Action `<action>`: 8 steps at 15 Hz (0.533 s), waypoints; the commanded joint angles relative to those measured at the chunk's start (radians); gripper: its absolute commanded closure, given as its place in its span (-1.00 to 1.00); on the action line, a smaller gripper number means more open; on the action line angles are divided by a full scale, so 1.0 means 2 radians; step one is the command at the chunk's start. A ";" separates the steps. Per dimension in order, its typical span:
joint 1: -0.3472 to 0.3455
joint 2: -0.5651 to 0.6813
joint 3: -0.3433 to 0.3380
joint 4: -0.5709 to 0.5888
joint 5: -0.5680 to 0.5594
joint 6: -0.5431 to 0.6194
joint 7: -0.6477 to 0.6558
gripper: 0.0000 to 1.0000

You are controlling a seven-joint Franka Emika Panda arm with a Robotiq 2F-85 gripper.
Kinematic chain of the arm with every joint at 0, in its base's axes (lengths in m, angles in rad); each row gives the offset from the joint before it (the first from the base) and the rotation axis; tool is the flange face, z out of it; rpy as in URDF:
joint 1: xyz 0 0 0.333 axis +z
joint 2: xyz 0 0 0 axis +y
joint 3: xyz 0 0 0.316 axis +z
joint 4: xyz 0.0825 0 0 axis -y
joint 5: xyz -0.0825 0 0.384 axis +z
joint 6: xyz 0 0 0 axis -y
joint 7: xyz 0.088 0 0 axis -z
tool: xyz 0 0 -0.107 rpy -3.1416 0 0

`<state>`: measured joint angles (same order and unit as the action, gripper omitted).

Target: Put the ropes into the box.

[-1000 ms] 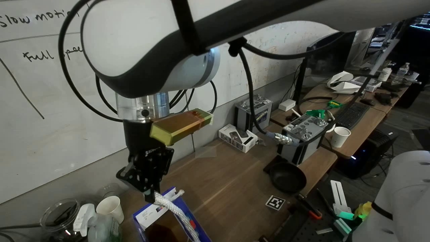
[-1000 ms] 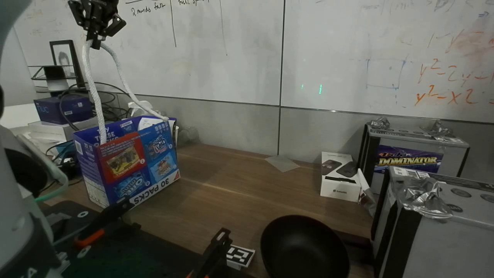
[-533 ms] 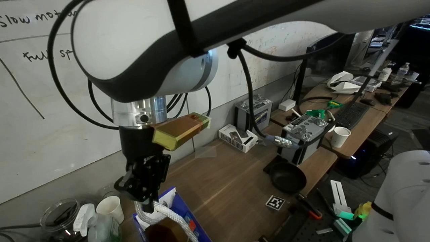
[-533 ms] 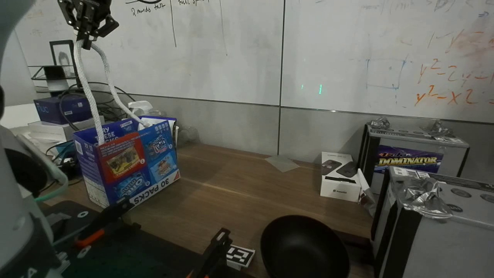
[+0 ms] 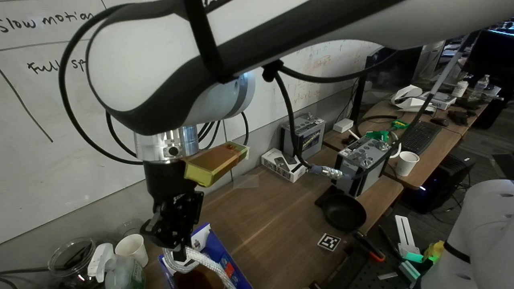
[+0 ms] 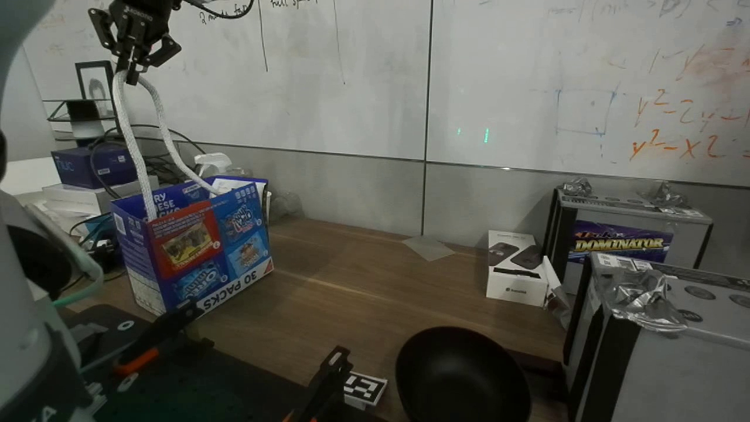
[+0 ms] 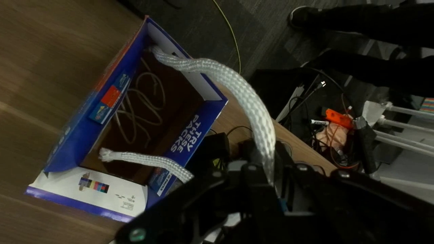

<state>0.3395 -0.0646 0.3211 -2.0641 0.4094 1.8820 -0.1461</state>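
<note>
Compared with 1.0 s earlier, the gripper is found lower above the box, and the end of the thick rope, then seen above the box's rim in an exterior view, is now hidden behind the top edge of its printed wall. The box is unmoved. Rope noted as white, braided, limp, bent into an arch; its crown is pinched between the fingertips, drawn together on it, and 2 legs are let down into the box's mouth. In the wrist view 1 frayed end is seen over the box's opening, near a white-faced flap; the other is seen at the box's opposite end, contact with the wall not readable. A thin cord, pale, is loosely looped on the box's brown floor. The box is stood upright on the wooden table, blue sides printed with snack pictures. Near the box, a paper cup and spray bottle are noted; well apart from it, a black pan.
</note>
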 commanded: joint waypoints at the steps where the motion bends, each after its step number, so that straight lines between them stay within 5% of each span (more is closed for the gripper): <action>1: -0.002 0.010 -0.001 0.014 0.006 -0.009 -0.012 0.19; 2: -0.003 0.012 -0.002 0.016 0.007 -0.010 -0.013 0.16; 8: -0.012 0.019 -0.010 0.020 0.000 -0.011 -0.019 -0.77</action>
<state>0.3310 -0.0359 0.3129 -2.0550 0.4093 1.8820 -0.1639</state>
